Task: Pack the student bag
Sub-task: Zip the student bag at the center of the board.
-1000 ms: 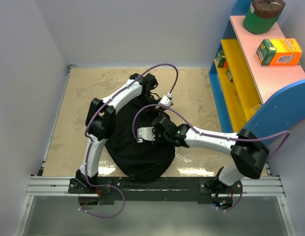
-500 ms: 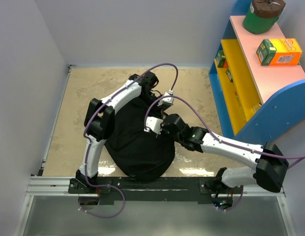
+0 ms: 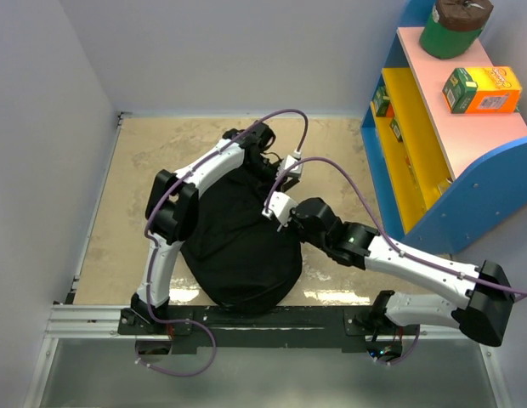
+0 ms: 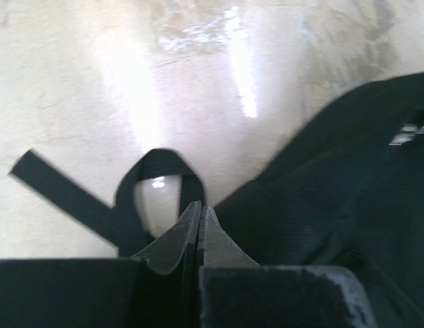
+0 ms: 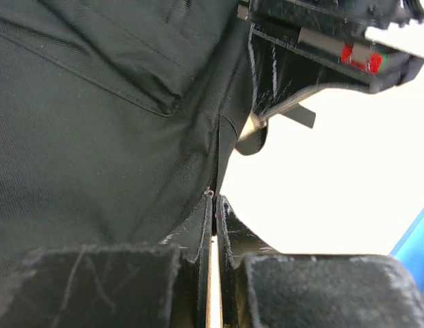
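Packing, late stage. The bag (image 3: pixel 238 255) lay in the middle of the table (image 3: pixel 127 187), between the two arms, bulging, with no opening or loose item visible from above. The step in hand was judged to be closing the zip. The left gripper (image 4: pixel 200 208) had its jaws pressed fully together at the bag's far edge, at the foot of a strap loop (image 4: pixel 159 179); whether any fabric was pinched could not be told. The right gripper (image 5: pixel 213 199) was likewise closed to a hairline gap, its tips at the near end of the zip (image 5: pixel 217 147) – a hold on the pull was probable but not confirmed. The next move would call for a steady draw along the zip's line while the left end was kept taut, without bunching the cloth. Only the top view showed the whole bag and both arms converging at its far right side; only the wrist views showed the loop flat on the table, the zip seam, and how the jaws stood.
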Available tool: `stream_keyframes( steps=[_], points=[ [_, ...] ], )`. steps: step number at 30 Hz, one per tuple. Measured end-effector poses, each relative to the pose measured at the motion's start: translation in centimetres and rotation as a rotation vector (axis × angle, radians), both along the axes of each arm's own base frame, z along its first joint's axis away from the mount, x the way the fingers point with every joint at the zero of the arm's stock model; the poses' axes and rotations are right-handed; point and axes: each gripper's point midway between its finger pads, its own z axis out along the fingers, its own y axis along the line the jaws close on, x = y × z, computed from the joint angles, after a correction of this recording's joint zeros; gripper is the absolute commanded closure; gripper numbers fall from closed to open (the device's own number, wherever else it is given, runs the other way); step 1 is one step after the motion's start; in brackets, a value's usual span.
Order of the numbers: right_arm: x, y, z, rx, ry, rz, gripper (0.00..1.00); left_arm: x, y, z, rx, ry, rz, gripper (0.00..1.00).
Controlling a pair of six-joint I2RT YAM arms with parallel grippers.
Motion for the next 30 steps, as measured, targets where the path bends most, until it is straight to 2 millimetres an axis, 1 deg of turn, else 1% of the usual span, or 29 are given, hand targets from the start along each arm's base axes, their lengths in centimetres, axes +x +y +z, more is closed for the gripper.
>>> stream_keyframes(
  steps=[4, 7, 9, 10, 11, 13, 14, 16, 17, 18, 20, 22, 24, 26, 28, 30],
  points=[
    [-0.5, -0.6, 0.2, 0.045, 0.027, -0.044, 1.00, 2.3, 0.2, -0.2, 0.020, -0.025, 0.099, 1.00],
    [-0.7, -0.9, 0.0, 0.064, 0.050, -0.080, 1.00, 5.1, 1.0, -0.1, 0.015, -0.031, 0.207, 1.00],
    [-0.6, -1.0, 0.0, 0.074, 0.054, -0.101, 1.00, 7.1, 2.2, 0.0, 0.010, -0.033, 0.288, 0.98],
    [-0.5, -1.0, 0.1, 0.079, 0.050, -0.114, 1.00, 7.8, 2.7, 0.2, 0.005, -0.028, 0.315, 0.90],
    [-0.2, -1.1, 0.0, 0.080, 0.045, -0.131, 1.00, 8.3, 3.3, 0.3, 0.001, -0.024, 0.334, 0.67],
    [0.3, -1.0, -0.4, 0.074, 0.040, -0.154, 1.00, 8.7, 4.3, 0.8, -0.019, -0.018, 0.335, 0.48],
    [0.6, -0.9, -1.0, 0.064, 0.043, -0.166, 1.00, 8.4, 4.4, 1.1, -0.032, -0.005, 0.317, 0.33],
    [1.0, -0.6, -1.7, 0.052, 0.046, -0.181, 1.00, 6.7, 4.3, 1.7, -0.055, 0.020, 0.250, 0.27],
    [1.1, -0.5, -1.9, 0.052, 0.050, -0.184, 1.00, 5.5, 4.1, 2.0, -0.068, 0.032, 0.208, 0.22],
    [1.1, -0.4, -2.0, 0.057, 0.051, -0.186, 1.00, 4.4, 3.8, 2.3, -0.076, 0.044, 0.176, 0.20],
    [1.2, -0.1, -1.4, 0.087, 0.042, -0.189, 1.00, 1.5, 2.7, 2.8, -0.098, 0.053, 0.069, 0.15],
    [1.2, 0.0, -0.7, 0.123, 0.030, -0.191, 1.00, -1.0, 1.6, 3.0, -0.115, 0.069, -0.024, 0.09],
    [1.1, -0.1, -0.2, 0.149, 0.025, -0.194, 1.00, -2.9, 0.5, 3.1, -0.133, 0.093, -0.103, 0.07],
    [0.8, -0.4, 0.0, 0.165, 0.024, -0.197, 1.00, -4.2, -0.3, 3.1, -0.162, 0.113, -0.157, 0.05],
    [0.7, -0.6, 0.1, 0.176, 0.024, -0.199, 1.00, -4.8, -0.4, 3.0, -0.183, 0.127, -0.185, 0.05],
    [0.5, -0.8, 0.2, 0.187, 0.023, -0.201, 1.00, -4.9, -0.3, 2.8, -0.199, 0.132, -0.200, 0.07]
  ],
)
